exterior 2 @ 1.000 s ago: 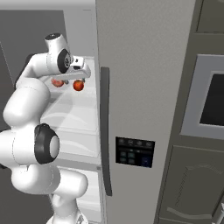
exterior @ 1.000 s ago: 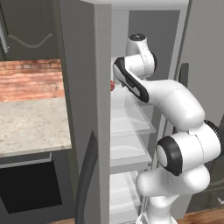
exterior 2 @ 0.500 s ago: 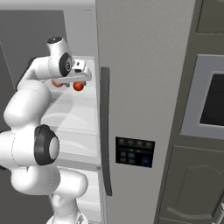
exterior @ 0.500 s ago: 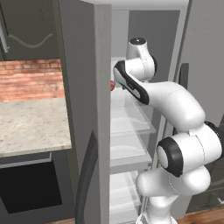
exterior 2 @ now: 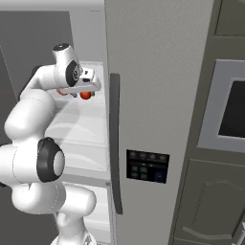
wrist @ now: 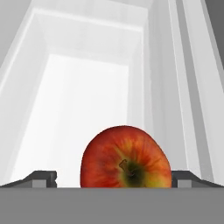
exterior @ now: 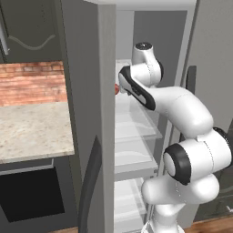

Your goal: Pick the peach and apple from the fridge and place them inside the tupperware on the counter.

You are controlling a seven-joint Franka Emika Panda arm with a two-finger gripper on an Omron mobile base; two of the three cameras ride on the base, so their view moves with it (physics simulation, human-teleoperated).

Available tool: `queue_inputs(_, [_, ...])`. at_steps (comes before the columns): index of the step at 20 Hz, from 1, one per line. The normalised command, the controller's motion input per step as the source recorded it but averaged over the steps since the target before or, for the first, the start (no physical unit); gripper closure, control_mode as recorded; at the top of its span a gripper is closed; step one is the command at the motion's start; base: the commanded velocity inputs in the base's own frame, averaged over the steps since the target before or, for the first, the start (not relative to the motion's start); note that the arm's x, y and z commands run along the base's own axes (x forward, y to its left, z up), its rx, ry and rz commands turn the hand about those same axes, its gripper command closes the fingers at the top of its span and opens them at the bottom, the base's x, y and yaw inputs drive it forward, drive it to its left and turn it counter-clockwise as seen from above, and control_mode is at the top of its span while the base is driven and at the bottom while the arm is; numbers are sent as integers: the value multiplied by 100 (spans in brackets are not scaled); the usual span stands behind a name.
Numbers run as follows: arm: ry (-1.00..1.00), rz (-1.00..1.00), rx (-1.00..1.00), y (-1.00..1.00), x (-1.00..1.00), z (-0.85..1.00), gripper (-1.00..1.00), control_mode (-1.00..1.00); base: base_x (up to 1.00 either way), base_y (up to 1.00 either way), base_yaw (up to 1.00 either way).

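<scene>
Inside the tall grey two-door fridge (exterior 2: 153, 95), a round red-and-yellow apple (wrist: 126, 158) sits on a translucent white shelf (wrist: 78, 109), between the arm's spread dark fingers (wrist: 43, 178), untouched.

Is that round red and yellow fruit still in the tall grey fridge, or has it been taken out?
Still inside. The red and yellow apple rests on a translucent white shelf of the grey fridge, between the open gripper's fingertips.

At my 9 o'clock I see a speckled stone counter (exterior: 32, 129) with a red brick wall (exterior: 29, 84) behind it. A black oven (exterior: 29, 195) sits under the counter. At my 3 o'clock, a microwave (exterior 2: 232, 117) sits in dark cabinets (exterior 2: 210, 201).
</scene>
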Motion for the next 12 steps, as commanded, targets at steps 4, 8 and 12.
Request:
queue_inputs(4, [0,0,0,0,-1,-22,100,-100,0,0,0])
queue_inputs(8, [0,0,0,0,-1,-20,100,-100,0,0,0])
queue_inputs(12, [1,0,0,2,-2,-13,100,-100,0,0,0])
